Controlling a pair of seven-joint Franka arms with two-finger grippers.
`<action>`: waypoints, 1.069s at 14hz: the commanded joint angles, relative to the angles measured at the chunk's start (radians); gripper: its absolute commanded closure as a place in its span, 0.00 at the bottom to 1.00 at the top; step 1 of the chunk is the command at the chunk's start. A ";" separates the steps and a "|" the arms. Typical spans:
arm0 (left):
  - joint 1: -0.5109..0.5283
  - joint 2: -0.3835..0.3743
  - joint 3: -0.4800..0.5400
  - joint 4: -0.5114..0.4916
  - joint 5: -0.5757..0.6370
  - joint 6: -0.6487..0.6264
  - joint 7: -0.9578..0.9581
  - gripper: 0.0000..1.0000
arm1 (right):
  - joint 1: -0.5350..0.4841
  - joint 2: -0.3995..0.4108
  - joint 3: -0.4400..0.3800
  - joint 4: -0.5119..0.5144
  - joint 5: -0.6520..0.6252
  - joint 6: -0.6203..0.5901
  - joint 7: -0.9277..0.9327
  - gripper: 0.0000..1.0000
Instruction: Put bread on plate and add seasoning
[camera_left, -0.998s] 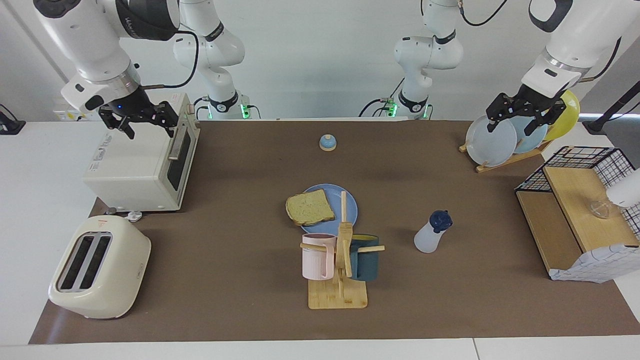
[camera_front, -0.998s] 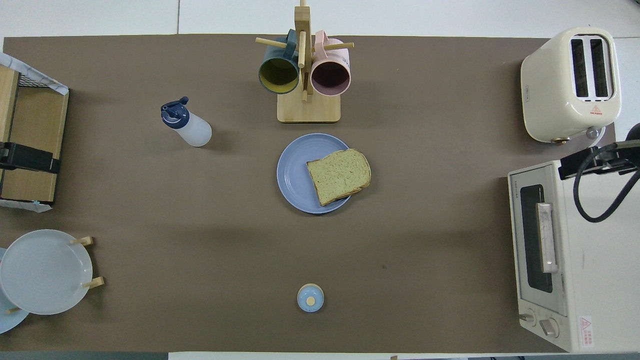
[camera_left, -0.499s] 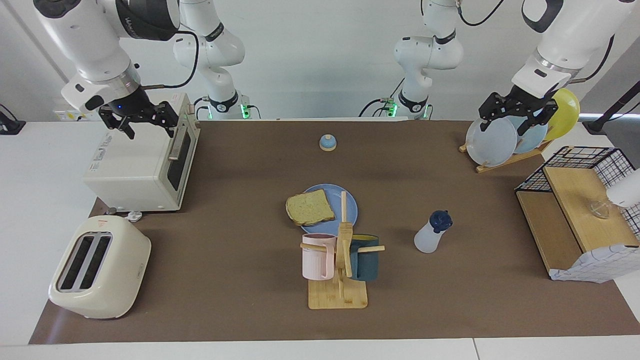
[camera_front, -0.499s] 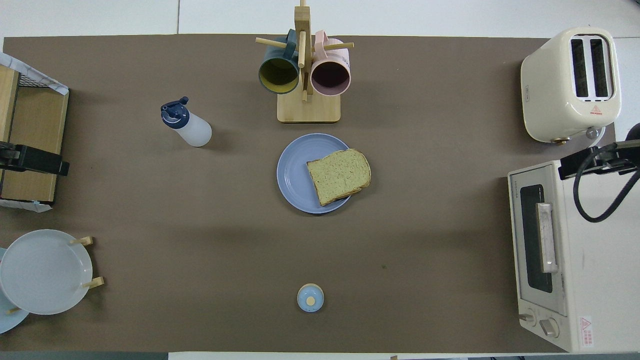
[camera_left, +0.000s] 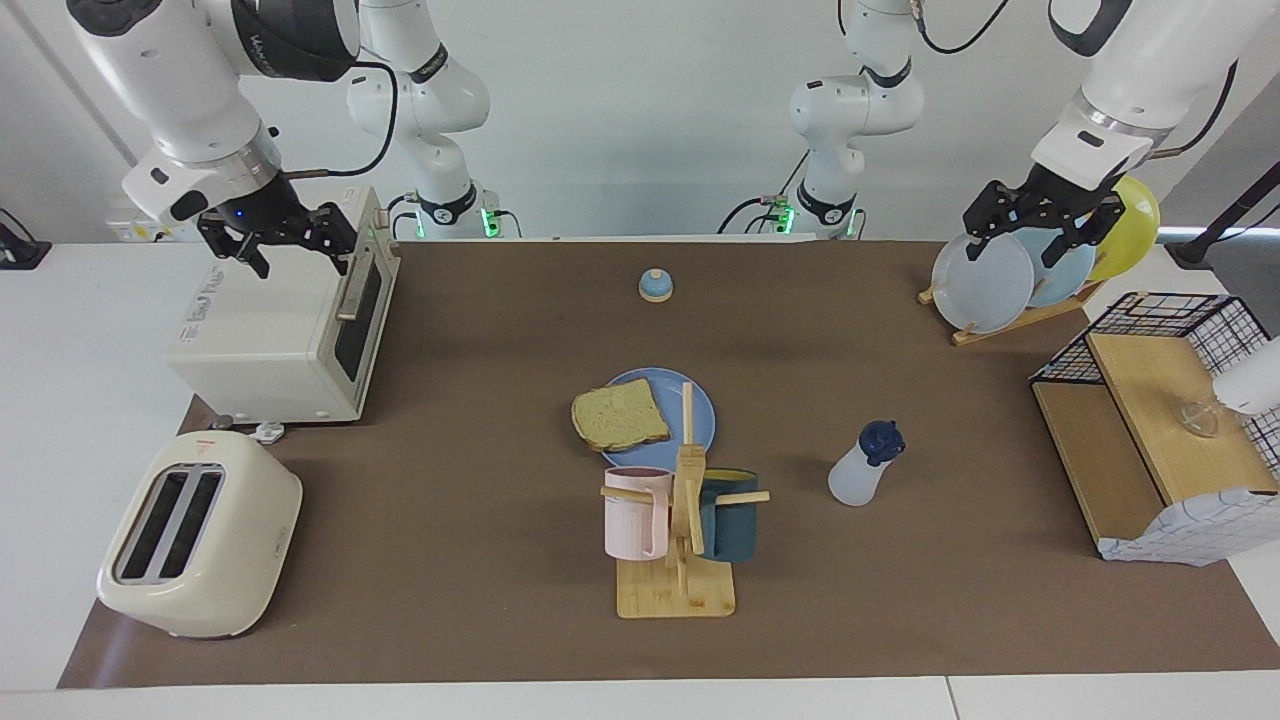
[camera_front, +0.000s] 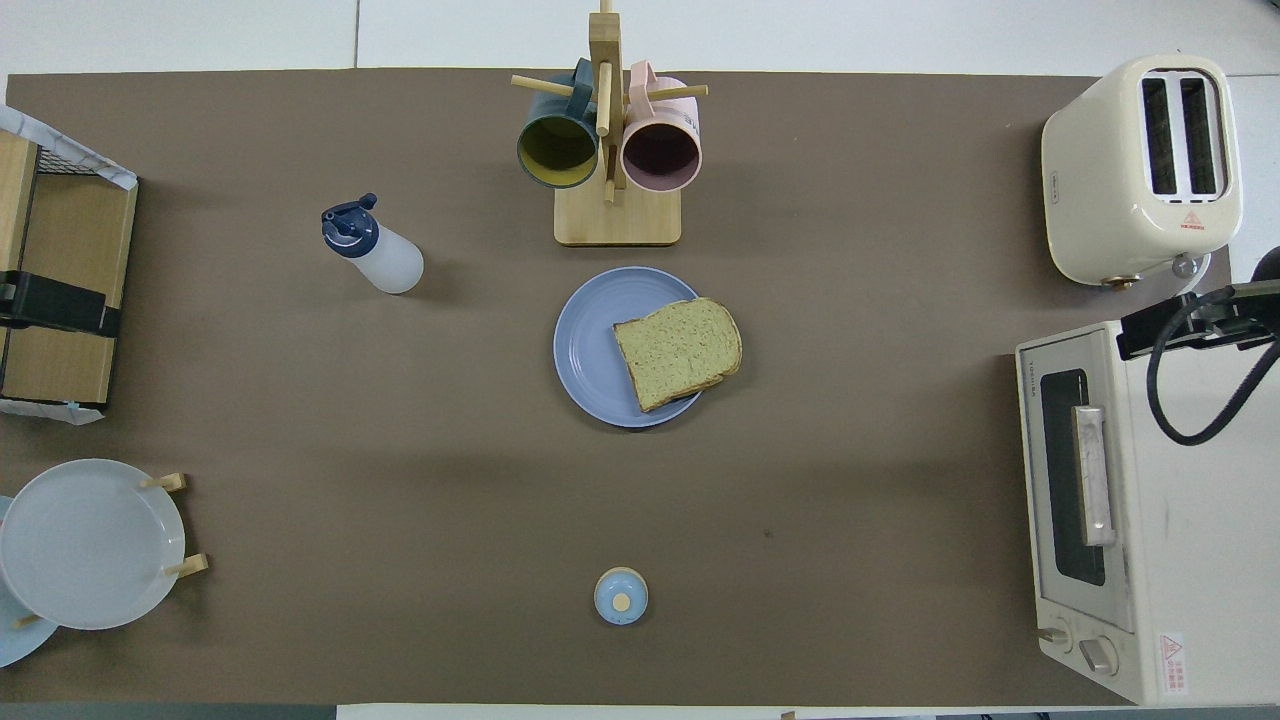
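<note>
The left tool (camera_left: 1040, 228) hangs high by the wooden shelf, beside the rack of upright plates (camera_left: 985, 283) near the corner of the surface at the left arm's end, on the robots' edge. Its fingers are spread wide and hold nothing. The right tool (camera_left: 283, 240) is up over the toaster oven (camera_left: 270, 335) at the right arm's end, also spread wide and empty.

The bread (camera_left: 620, 416) lies on the plate (camera_left: 700, 410) around the middle of the surface, one corner hanging over the rim toward the right arm's end. The seasoning (camera_left: 862, 465) stands upright on the surface, apart from the plate, toward the left arm's end. A mug tree (camera_left: 678, 530) with a pink and a dark mug stands just beside the plate, toward the edge away from the robots.

The toaster oven has a red-and-white warning sticker (camera_front: 1170, 662) by its knobs, and the toaster (camera_left: 198, 535) has a red triangle mark on top; I can't read the wording on either.

Compared with a moment ago, the left tool has shifted a little by the wooden shelf; the right tool, bread, plate and seasoning are where they were.
</note>
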 joint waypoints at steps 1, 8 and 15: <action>0.007 0.020 -0.003 0.070 -0.008 -0.043 -0.011 0.00 | -0.009 -0.010 0.004 -0.012 0.004 0.007 -0.017 0.00; -0.026 -0.063 0.025 -0.137 -0.003 0.081 -0.019 0.00 | -0.011 -0.010 0.004 -0.012 0.004 0.007 -0.017 0.00; -0.036 -0.046 0.030 -0.080 -0.009 0.028 -0.023 0.00 | -0.009 -0.010 0.004 -0.012 0.004 0.007 -0.015 0.00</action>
